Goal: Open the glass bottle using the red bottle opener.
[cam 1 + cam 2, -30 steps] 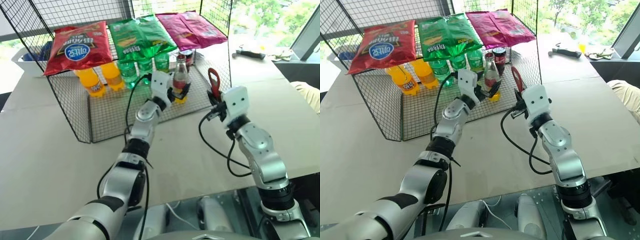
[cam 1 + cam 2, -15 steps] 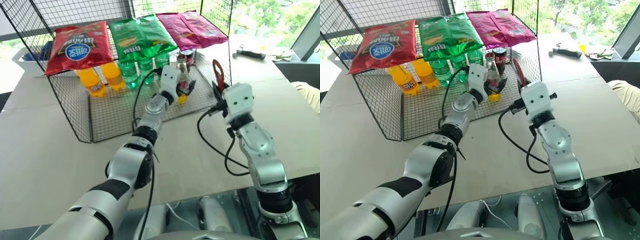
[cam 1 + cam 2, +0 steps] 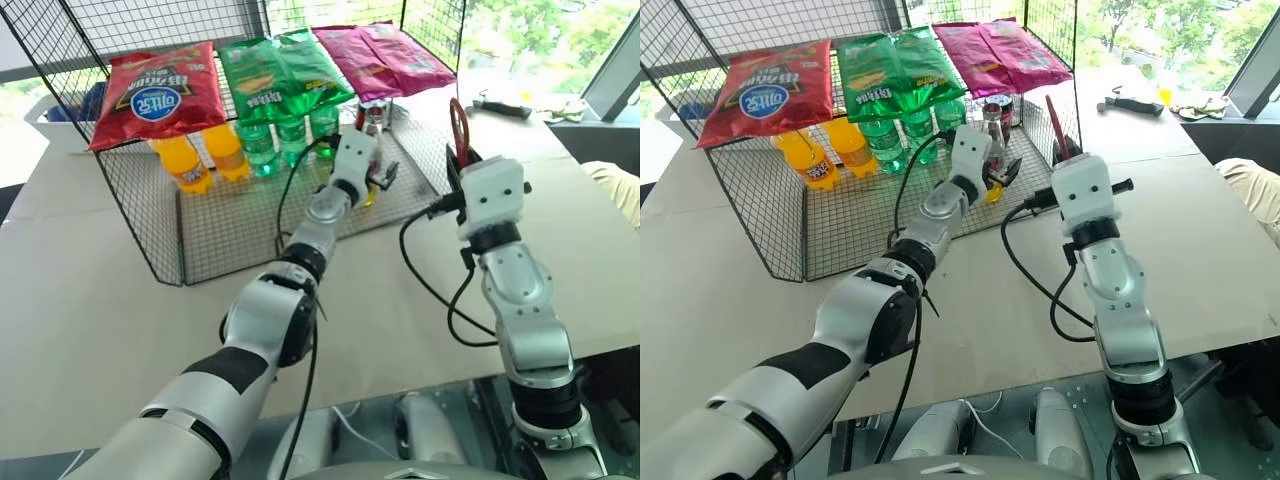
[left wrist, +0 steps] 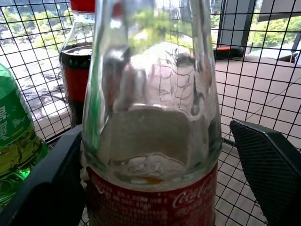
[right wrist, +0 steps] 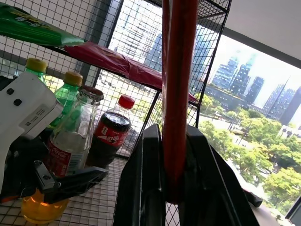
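I had the left pincer (image 4: 155,188) reached into the wire rack (image 3: 150,220) on the counter (image 3: 90,320), its fingers (image 4: 268,165) spread wide to either side of the glass bottle (image 4: 150,117), not yet closed on it, presumably so the bottle could be steadied. The bottle stood upright on the rack's mesh floor, beside a dark cola bottle (image 5: 107,136) and green plastic bottles (image 3: 258,140), its cap (image 5: 90,94) in place. The right pincer (image 5: 171,188) was clamped on the red bottle opener (image 5: 176,84), held upright near the rack's open side, ready for the cap.
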Robot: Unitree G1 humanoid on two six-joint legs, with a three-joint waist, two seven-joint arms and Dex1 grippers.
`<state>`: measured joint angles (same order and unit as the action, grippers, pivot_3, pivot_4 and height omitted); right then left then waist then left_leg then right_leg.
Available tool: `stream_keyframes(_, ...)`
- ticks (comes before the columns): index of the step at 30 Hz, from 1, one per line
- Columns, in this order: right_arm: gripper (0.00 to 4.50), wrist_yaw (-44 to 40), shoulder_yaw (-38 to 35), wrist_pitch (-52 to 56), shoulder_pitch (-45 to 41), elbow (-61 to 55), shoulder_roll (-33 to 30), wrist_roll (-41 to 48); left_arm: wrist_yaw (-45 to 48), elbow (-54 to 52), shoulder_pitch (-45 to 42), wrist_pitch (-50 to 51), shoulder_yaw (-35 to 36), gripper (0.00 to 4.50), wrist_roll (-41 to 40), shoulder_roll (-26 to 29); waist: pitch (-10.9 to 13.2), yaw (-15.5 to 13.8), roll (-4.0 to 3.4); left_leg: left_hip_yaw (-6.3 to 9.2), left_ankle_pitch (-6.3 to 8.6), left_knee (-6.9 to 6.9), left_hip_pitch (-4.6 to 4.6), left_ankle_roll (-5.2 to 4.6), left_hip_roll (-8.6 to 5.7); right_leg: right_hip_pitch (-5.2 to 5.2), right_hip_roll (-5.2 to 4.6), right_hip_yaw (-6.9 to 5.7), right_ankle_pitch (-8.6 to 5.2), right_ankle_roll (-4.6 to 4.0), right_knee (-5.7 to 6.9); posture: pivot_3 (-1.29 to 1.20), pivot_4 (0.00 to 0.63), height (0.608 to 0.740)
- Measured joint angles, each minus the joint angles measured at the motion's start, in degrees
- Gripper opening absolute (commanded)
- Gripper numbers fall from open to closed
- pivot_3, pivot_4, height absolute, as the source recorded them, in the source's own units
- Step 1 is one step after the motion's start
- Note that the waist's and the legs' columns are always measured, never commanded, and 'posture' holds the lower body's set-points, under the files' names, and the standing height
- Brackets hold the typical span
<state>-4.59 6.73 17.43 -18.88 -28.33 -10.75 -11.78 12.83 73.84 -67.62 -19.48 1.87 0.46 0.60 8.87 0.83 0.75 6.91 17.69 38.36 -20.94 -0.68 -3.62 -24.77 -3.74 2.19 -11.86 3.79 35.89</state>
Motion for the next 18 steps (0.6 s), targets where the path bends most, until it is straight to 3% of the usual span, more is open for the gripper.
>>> stream_keyframes(4, 0.00, 0.0, -0.6, 0.1, 0.8, -0.4, 0.0, -0.3, -3.4, 1.0, -1.0, 0.9, 0.2, 2.80, 1.0, 0.1, 0.0, 0.0, 0.01, 0.00, 0.00, 0.02, 0.00, 0.00, 0.00, 0.00, 0.00, 0.00, 0.00, 0.00, 0.02, 0.00, 0.150, 0.740)
stream_keyframes(5, 0.00, 0.0, -0.7, 0.2, 0.9, -0.4, 0.0, -0.3, -4.0, 1.0, -1.1, 1.1, 0.2, 2.70, 1.2, 0.1, 0.0, 0.0, 0.01, 0.00, 0.00, 0.03, -0.01, 0.00, -0.01, 0.00, 0.00, 0.00, 0.00, 0.00, 0.02, 0.00, 0.150, 0.740)
stream_keyframes(13, 0.00, -0.3, -1.3, 0.2, 1.0, -0.4, -0.1, -0.5, -5.6, 1.0, -1.5, 1.7, 0.4, 2.71, 2.6, 0.0, 0.0, 0.0, 0.01, -0.02, 0.00, 0.04, 0.01, 0.00, -0.02, 0.00, -0.01, 0.02, 0.00, 0.00, 0.05, 0.00, 0.150, 0.740)
stream_keyframes(18, 0.00, -0.9, -1.6, 0.2, 0.5, -0.4, -0.2, -0.4, 1.4, 0.1, -0.8, 1.7, 2.2, 2.71, 0.1, 0.0, 0.0, 0.0, 0.01, -0.02, 0.00, 0.05, -0.01, 0.00, -0.02, 0.00, -0.01, 0.01, 0.00, 0.00, 0.04, 0.00, 0.150, 0.740)
